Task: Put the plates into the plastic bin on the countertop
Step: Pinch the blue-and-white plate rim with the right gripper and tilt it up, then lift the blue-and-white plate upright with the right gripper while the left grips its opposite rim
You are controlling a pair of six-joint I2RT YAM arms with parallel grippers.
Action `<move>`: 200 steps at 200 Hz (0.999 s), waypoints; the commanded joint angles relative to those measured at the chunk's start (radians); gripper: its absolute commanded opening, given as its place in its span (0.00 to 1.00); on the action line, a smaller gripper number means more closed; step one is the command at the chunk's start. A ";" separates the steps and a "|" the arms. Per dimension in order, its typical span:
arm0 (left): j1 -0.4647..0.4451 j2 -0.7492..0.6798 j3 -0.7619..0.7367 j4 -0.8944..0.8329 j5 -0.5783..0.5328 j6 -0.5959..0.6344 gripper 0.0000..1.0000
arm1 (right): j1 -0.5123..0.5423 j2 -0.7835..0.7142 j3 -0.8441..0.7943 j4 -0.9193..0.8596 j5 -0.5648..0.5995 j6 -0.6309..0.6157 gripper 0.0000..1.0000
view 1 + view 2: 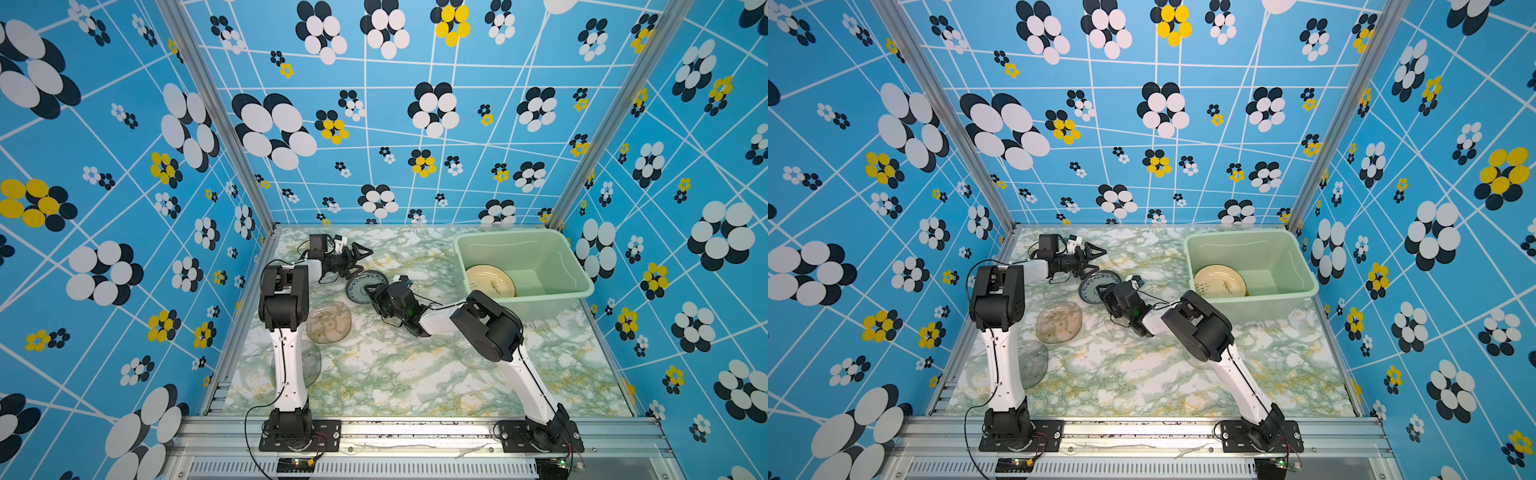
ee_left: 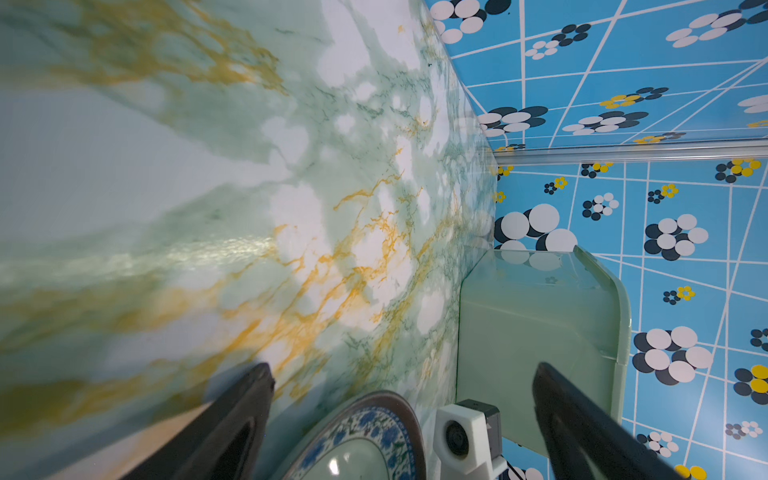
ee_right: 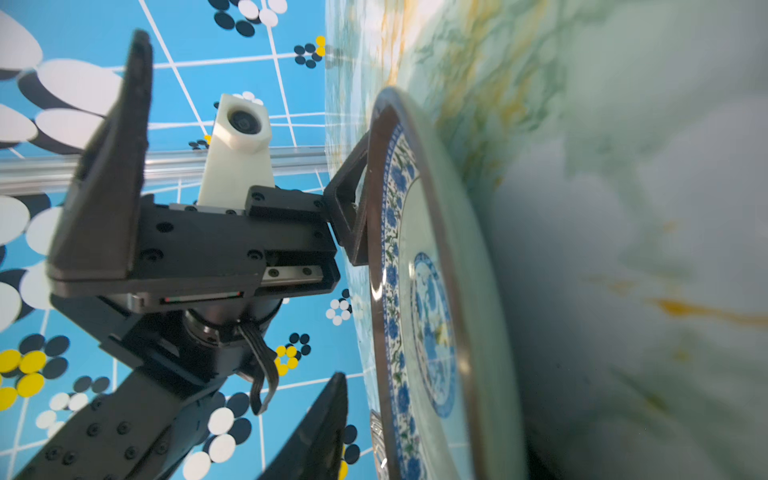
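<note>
A blue-patterned plate (image 1: 360, 286) (image 1: 1096, 287) lies mid-countertop (image 1: 395, 374), its far rim tipped up. My left gripper (image 1: 360, 258) (image 2: 403, 368) is open at that far rim, and one of its fingers (image 3: 349, 216) touches the plate (image 3: 428, 316). My right gripper (image 1: 374, 293) (image 3: 432, 424) straddles the near rim. Its jaws are still apart, with a gap beside the one finger that shows. The plastic bin (image 1: 552, 266) (image 1: 1287, 266) at the back right holds a beige plate (image 1: 490, 282) (image 1: 1219, 282).
A clear glass plate (image 1: 328, 322) (image 1: 1059, 322) lies left of centre. Another glass plate (image 1: 309, 365) (image 1: 1034, 361) sits partly behind the left arm. A third glass plate (image 1: 473, 353) lies under the right arm. Blue flowered walls close in the back and both sides.
</note>
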State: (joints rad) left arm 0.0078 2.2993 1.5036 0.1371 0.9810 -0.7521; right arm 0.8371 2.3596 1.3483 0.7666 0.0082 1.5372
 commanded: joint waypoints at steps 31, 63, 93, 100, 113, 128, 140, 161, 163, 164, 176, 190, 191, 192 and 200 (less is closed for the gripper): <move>-0.010 -0.015 -0.061 -0.038 -0.030 -0.026 0.99 | -0.009 0.011 -0.015 -0.022 0.016 -0.019 0.26; -0.010 -0.037 -0.089 0.011 -0.044 -0.062 0.99 | -0.010 -0.010 -0.025 -0.031 0.023 -0.038 0.14; -0.011 -0.072 -0.108 0.051 -0.058 -0.095 0.99 | -0.011 -0.063 -0.041 -0.075 0.030 -0.077 0.05; -0.009 -0.085 -0.113 0.061 -0.062 -0.101 0.99 | -0.010 -0.083 -0.045 -0.091 0.032 -0.090 0.04; -0.009 -0.121 -0.130 0.077 -0.087 -0.110 0.99 | -0.010 -0.126 -0.054 -0.124 0.033 -0.114 0.04; -0.008 -0.186 -0.160 0.109 -0.133 -0.122 0.99 | -0.010 -0.192 -0.067 -0.181 0.031 -0.153 0.04; -0.008 -0.249 -0.188 0.119 -0.190 -0.129 0.99 | -0.010 -0.268 -0.078 -0.245 0.027 -0.193 0.04; -0.009 -0.373 -0.259 0.165 -0.303 -0.169 0.99 | -0.009 -0.397 -0.081 -0.428 0.000 -0.265 0.04; -0.010 -0.386 -0.267 0.172 -0.313 -0.176 0.99 | -0.009 -0.409 -0.079 -0.450 -0.005 -0.275 0.04; -0.010 -0.391 -0.271 0.175 -0.319 -0.180 0.99 | -0.009 -0.414 -0.078 -0.460 -0.006 -0.279 0.04; -0.019 -0.443 -0.321 0.219 -0.377 -0.233 0.99 | -0.008 -0.489 -0.054 -0.617 -0.027 -0.340 0.04; -0.038 -0.520 -0.367 0.267 -0.412 -0.294 0.99 | -0.003 -0.571 -0.028 -0.797 -0.044 -0.401 0.04; -0.040 -0.525 -0.369 0.269 -0.414 -0.298 0.99 | -0.003 -0.575 -0.025 -0.810 -0.046 -0.405 0.04; -0.041 -0.530 -0.372 0.271 -0.416 -0.301 0.99 | -0.003 -0.579 -0.022 -0.821 -0.047 -0.407 0.04; -0.057 -0.570 -0.391 0.281 -0.433 -0.323 0.99 | -0.003 -0.622 -0.010 -0.923 -0.059 -0.413 0.04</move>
State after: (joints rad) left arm -0.0074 1.8259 1.1732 0.3225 0.6617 -0.9737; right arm 0.8326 1.8580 1.2816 0.2070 -0.0078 1.2530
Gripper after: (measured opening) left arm 0.992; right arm 0.119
